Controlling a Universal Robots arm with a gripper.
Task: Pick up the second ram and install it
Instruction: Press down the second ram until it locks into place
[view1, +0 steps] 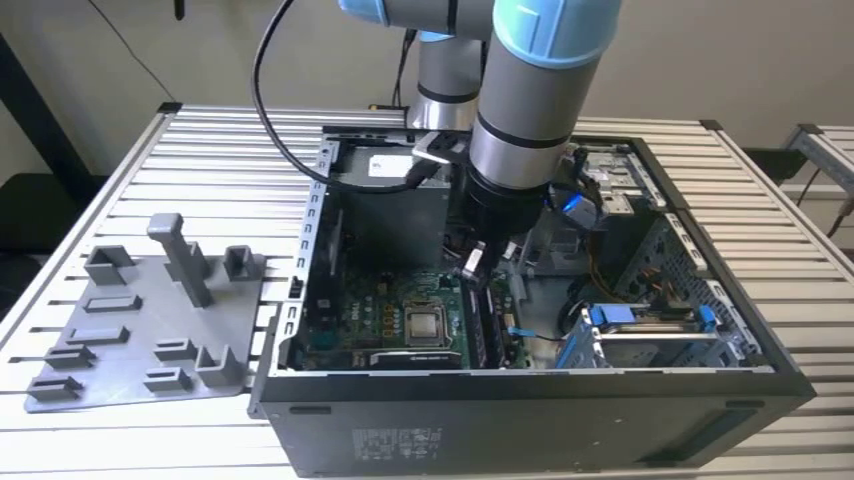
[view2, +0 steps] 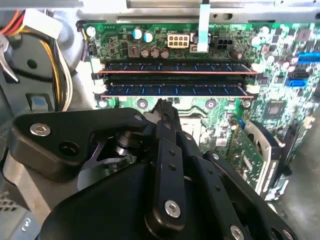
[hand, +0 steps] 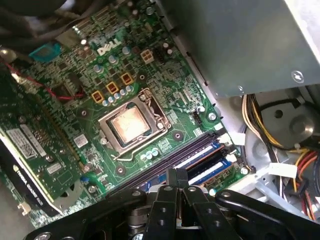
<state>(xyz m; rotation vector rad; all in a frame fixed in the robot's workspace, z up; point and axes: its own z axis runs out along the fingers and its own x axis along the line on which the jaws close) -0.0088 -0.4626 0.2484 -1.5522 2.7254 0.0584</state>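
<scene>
Arm reaches down into the open case (view1: 534, 385) on the slatted surface (view1: 160, 150). Gripper (view2: 161, 107) hovers just above the motherboard (hand: 75, 100), fingers (hand: 176, 176) pressed together, holding nothing. Two ram sticks sit in their slots side by side; the second ram (view2: 175, 90), nearer the gripper, stands upright in its slot. CPU socket (hand: 130, 125) nearby.

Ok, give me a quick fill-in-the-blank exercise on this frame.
1. The black tool reaches into the open black computer case, over its green ____.
2. Nearest the tool, the thin dark second ram stick sits in a long ____.
3. The grey plastic fixture tray lies at the exterior view's ____ of the case.
Missing words: motherboard; slot; left.
</scene>
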